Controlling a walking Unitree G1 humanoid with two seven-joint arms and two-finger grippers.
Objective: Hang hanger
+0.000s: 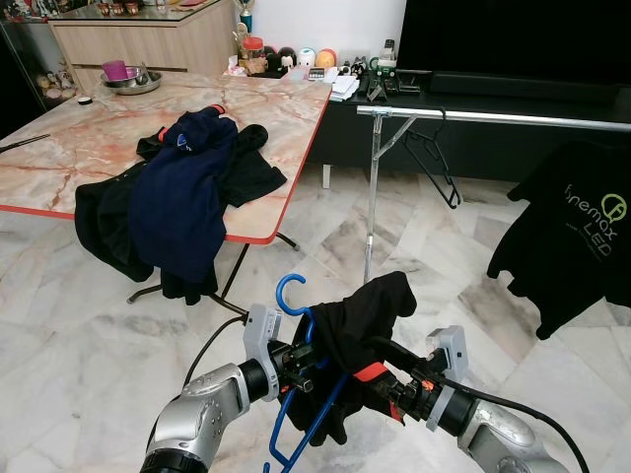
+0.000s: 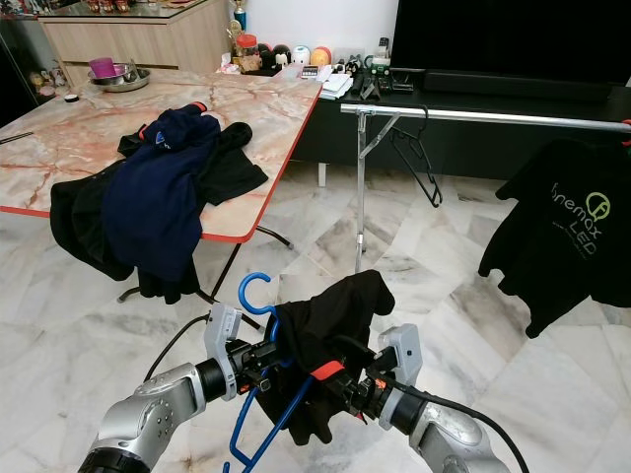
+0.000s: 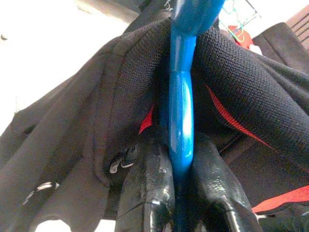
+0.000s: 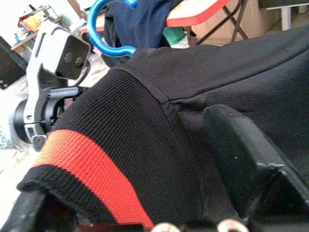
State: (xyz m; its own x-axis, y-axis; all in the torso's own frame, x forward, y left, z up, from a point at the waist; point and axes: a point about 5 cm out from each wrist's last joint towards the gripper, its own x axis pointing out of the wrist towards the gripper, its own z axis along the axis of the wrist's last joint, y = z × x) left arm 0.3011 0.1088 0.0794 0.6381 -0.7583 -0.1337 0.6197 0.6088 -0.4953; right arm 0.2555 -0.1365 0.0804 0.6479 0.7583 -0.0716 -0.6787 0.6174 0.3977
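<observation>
Left gripper (image 1: 308, 363) fingers clamp the blue hanger (image 1: 292, 394); right gripper (image 1: 380, 386) fingers stand open at the black shirt (image 1: 360, 330) draped over it. Rail (image 1: 513, 118) well apart; hanging not begun.

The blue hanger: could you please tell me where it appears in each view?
Left eye view: blue hanger, bottom centre, hook up.
Right eye view, bottom, left of centre.
Left wrist view, upright between the left pincer's fingers.
Right wrist view: hook, top left.
Shared landmark: black shirt draped on it.
</observation>
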